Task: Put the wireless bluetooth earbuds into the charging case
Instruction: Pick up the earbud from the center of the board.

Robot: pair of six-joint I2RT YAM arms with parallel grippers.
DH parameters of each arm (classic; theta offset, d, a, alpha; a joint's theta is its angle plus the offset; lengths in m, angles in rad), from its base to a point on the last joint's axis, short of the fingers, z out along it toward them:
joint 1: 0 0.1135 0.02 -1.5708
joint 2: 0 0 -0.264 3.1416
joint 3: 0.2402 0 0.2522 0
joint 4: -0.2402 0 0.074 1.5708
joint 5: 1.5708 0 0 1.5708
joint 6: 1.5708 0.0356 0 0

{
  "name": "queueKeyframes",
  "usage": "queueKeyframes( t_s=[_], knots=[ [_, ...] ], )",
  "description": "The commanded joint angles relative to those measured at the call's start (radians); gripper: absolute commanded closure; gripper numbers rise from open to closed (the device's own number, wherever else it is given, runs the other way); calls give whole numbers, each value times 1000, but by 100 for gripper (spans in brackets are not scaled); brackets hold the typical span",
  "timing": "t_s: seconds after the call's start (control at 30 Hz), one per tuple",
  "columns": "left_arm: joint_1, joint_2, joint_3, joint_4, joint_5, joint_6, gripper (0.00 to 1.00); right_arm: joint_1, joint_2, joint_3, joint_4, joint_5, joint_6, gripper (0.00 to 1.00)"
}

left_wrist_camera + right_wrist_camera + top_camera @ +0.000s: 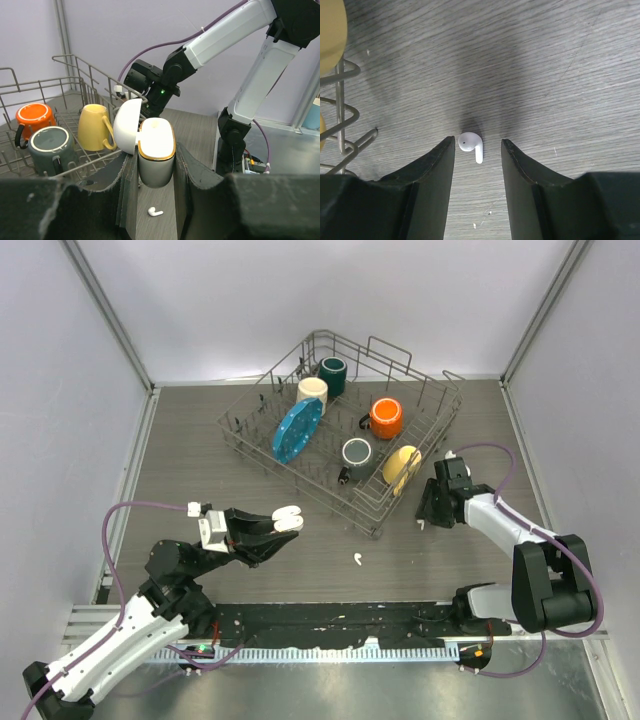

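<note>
On the table (560, 60), between the parted fingers of the right gripper (422, 523) and touching neither, lies a white earbud (469, 144). Judged light, hard and slick, apt to skid; pinch across the bulb, stem free. The left gripper (265, 533) is clamped on the charging case (156, 150), lid open. A second earbud (357, 559) lies loose between the arms.

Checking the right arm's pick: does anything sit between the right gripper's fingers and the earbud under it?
Nothing visible does. The white earbud lies bare on the table between the right gripper's open jaws; the dish rack's wire stands off to one side.
</note>
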State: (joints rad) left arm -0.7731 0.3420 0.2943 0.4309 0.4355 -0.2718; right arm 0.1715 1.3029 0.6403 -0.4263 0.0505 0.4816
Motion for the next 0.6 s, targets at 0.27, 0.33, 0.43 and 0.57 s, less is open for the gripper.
queueKeyframes(
  t_s=[0.27,0.33,0.43,0.57],
  knots=[
    [-3,-8,29,-21,-7,23,100,33,52,9,23,25,12,56],
    [-3,-8,29,-20,-7,22,100,34,50,9,17,40,17,58],
    [-3,-5,28,-17,-11,23,100,34,42,7,6,60,22,61],
    [-5,-1,26,-14,-11,23,100,34,30,10,-35,89,43,66]
  ],
)
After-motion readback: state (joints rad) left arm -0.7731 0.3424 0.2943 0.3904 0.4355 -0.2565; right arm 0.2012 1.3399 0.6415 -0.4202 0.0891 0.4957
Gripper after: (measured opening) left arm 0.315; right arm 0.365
